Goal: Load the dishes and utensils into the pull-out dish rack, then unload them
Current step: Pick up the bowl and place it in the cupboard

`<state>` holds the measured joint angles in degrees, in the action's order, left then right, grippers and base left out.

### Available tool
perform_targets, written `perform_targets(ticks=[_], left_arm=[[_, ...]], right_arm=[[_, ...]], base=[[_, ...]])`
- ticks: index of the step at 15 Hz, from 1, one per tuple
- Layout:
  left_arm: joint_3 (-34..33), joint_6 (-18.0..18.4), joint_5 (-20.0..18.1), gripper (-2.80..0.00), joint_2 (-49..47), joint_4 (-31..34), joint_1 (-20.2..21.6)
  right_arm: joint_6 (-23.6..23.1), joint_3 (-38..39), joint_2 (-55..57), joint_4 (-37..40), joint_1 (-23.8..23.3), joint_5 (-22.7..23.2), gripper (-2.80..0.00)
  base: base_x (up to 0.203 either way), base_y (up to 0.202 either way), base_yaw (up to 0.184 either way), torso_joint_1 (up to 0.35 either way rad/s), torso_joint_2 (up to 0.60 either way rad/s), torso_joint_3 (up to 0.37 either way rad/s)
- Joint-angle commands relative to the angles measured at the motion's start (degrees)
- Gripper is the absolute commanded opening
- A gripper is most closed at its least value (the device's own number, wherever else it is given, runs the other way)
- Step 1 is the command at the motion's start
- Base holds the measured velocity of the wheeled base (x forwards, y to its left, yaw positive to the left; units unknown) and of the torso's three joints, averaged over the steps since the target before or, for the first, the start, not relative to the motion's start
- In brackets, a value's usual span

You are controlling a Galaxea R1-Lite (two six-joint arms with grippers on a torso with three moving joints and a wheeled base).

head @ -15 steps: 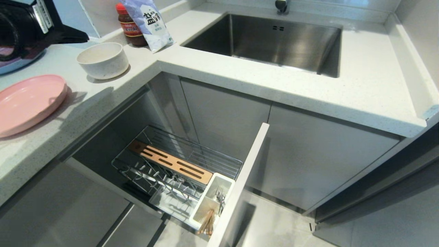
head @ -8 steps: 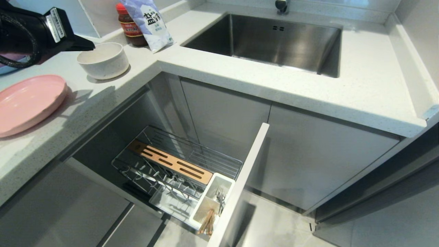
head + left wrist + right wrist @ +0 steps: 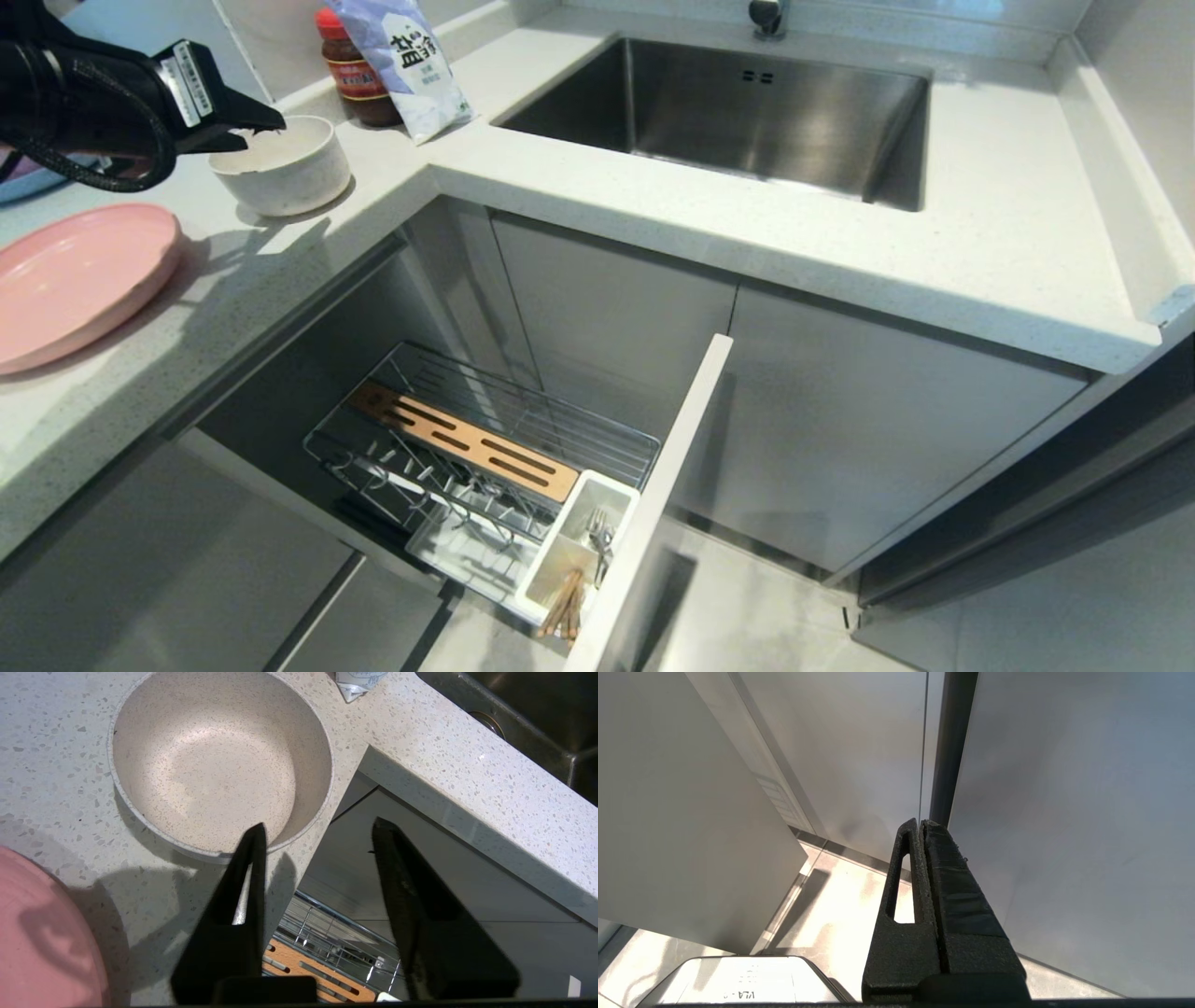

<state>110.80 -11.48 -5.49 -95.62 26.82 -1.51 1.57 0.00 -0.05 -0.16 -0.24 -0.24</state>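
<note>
- The bowl [image 3: 280, 163] sits upright on the counter [image 3: 653, 205] near the inner corner, beside the pink plate [image 3: 75, 280].
- The left gripper [image 3: 317, 830] hangs over the bowl's near rim, fingers apart and gripping nothing — one tip over the rim, the other past it.
- It looks stiff, fairly light, smooth and breakable; the thin rim is the likely hold — one finger inside, one outside.
- The right gripper [image 3: 922, 828] is pressed closed, parked by the cabinets.
- The rack [image 3: 485, 457] stands pulled out below.
</note>
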Motion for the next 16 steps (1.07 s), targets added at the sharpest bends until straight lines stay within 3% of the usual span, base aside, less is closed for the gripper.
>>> perform_targets(ticks=[1,16], left_arm=[[0.03,-0.15,-0.05,0.0,-0.97,-0.1,-0.05],[-0.06,-0.63,-0.11,0.0,-6.07,-6.43,-0.39]], right_arm=[[0.01,0.09,-0.13,-0.02,-0.02,-0.02,-2.8],[0.01,0.09,-0.13,-0.02,-0.02,-0.02,-2.8]], base=[[0.0,0.0,0.0,0.0,0.0,0.0],[0.0,0.0,0.0,0.0,0.0,0.0]])
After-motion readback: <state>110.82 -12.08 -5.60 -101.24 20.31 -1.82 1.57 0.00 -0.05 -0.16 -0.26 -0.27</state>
